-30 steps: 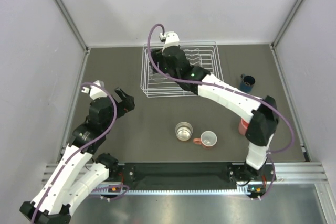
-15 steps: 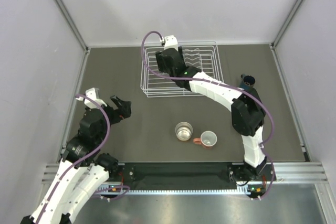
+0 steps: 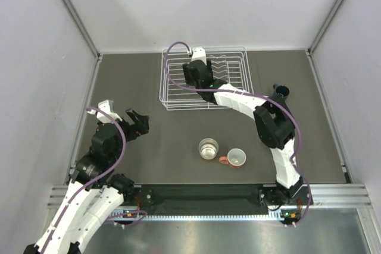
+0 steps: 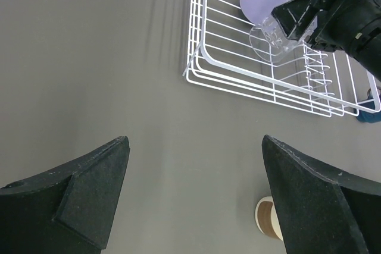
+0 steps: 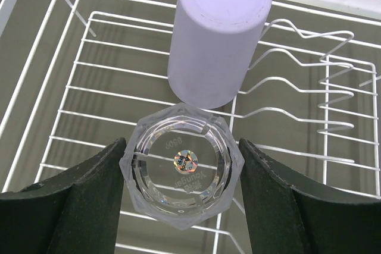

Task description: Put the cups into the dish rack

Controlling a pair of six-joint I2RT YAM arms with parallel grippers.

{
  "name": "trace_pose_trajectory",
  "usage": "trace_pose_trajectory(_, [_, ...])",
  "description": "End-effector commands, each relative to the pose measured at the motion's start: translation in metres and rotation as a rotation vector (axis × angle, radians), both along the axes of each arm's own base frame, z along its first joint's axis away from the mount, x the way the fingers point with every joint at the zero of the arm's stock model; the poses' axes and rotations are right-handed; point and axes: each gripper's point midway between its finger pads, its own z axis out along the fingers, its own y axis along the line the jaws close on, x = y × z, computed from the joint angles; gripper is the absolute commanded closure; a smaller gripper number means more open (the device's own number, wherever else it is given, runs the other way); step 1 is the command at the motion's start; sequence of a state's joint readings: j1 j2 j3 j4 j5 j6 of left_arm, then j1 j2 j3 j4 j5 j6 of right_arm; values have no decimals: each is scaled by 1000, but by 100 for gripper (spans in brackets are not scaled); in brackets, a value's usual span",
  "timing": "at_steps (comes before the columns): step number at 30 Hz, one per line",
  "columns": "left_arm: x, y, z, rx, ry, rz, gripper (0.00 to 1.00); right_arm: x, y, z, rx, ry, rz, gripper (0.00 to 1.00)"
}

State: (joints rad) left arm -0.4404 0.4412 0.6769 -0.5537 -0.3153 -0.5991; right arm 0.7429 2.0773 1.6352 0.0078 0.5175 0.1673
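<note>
Right claw (image 5: 181,190) grips clear faceted glass (image 5: 181,168), inverted, beside lavender tumbler (image 5: 217,34).

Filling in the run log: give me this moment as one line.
right gripper: shut on clear glass, in dish rack beside lavender tumbler | left gripper: open, empty | steel cup: outside rack

A dark grey table top (image 3: 149,147) sits enclosed by plain white walls on the left (image 3: 36,57), far (image 3: 202,4) and right (image 3: 360,69). Aluminium posts (image 3: 72,13) edge the corners, a slotted metal rail (image 3: 333,193) lines the near edge, and the light is soft and even
</note>
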Motion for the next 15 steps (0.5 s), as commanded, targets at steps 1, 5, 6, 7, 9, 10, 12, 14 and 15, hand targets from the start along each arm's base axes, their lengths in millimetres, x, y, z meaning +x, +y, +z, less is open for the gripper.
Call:
trace_pose_trajectory(1, [2, 0, 3, 4, -22, -2, 3, 13, 5, 19, 59, -82, -16, 100])
trace_pose_trajectory(5, [2, 0, 2, 8, -12, -3, 3, 18, -3, 9, 65, -65, -35, 96])
trace_pose_trajectory(6, [2, -1, 2, 8, -13, -3, 3, 18, -4, 4, 59, -58, -38, 94])
trace_pose_trajectory(7, [2, 0, 3, 7, -16, 0, 3, 19, -5, 3, 61, -56, -38, 91])
trace_pose_trajectory(9, [2, 0, 2, 6, -15, 0, 3, 21, -6, -3, 56, -47, -34, 89])
trace_pose_trajectory(10, [2, 0, 2, 4, -16, 1, 3, 21, -5, -5, 54, -44, -30, 86])
trace_pose_trajectory(12, [2, 0, 2, 6, -15, -1, 3, 22, -6, -8, 52, -39, -28, 82])
trace_pose_trajectory(14, [2, -1, 2, 6, -13, -3, 3, 20, -6, -11, 50, -35, -25, 75])
trace_pose_trajectory(15, [2, -1, 2, 6, -13, -4, 4, 21, -7, -11, 50, -35, -26, 75])
